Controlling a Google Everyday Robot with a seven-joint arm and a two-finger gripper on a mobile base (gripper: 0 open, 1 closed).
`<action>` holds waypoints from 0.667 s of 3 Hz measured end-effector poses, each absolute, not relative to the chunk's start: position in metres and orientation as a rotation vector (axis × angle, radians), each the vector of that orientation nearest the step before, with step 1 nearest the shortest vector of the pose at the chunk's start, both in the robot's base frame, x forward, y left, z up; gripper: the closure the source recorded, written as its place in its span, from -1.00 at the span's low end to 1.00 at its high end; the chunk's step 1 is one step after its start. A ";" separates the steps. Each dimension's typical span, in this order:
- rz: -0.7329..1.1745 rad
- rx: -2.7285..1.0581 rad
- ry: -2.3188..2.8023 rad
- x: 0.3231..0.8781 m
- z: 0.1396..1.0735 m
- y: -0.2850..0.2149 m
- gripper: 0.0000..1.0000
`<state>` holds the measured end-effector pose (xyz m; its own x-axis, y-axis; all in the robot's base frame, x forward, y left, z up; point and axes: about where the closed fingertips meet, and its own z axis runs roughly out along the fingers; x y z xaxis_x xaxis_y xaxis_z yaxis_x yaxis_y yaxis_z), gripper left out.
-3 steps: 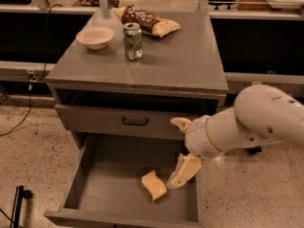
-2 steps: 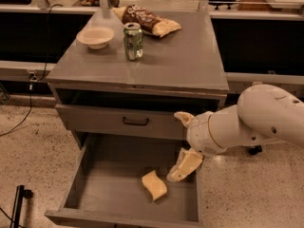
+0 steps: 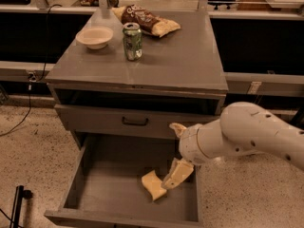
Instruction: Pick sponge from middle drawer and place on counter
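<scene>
Since the earlier frame the gripper (image 3: 168, 156) has eased a little down and to the left in the view, bringing its lower finger (image 3: 178, 174) closer to the sponge (image 3: 152, 185). The sponge lies where it lay, and nothing on the counter (image 3: 180, 65) has shifted.

The gripper hangs over the right part of the open middle drawer (image 3: 109, 194), reaching in from the white arm (image 3: 251, 132) on the right. Its two cream fingers stand wide apart, holding nothing: the upper finger (image 3: 176, 128) sits up by the closed drawer front (image 3: 95, 120) above, and the lower finger slants down into the drawer. The tip of that lower finger meets the sponge's right edge, though whether it presses on it or only overlaps it in the view cannot be told.

The sponge rests on the drawer floor, just below and to the left of the gripper, between the lower fingertip and the drawer's front wall. It is not between the fingers.

Above and behind the gripper is the counter. On it, well away from the gripper, stand a green can (image 3: 132, 42) up and to the left, a pale bowl (image 3: 95, 36) further left, and a crumpled snack bag (image 3: 147, 22) at the far edge
</scene>
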<state>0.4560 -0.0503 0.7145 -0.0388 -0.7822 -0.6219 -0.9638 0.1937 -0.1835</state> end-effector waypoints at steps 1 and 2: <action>0.361 -1.589 1.876 0.461 0.654 -0.060 -1.00; 0.324 -1.553 1.878 0.466 0.609 -0.073 -1.00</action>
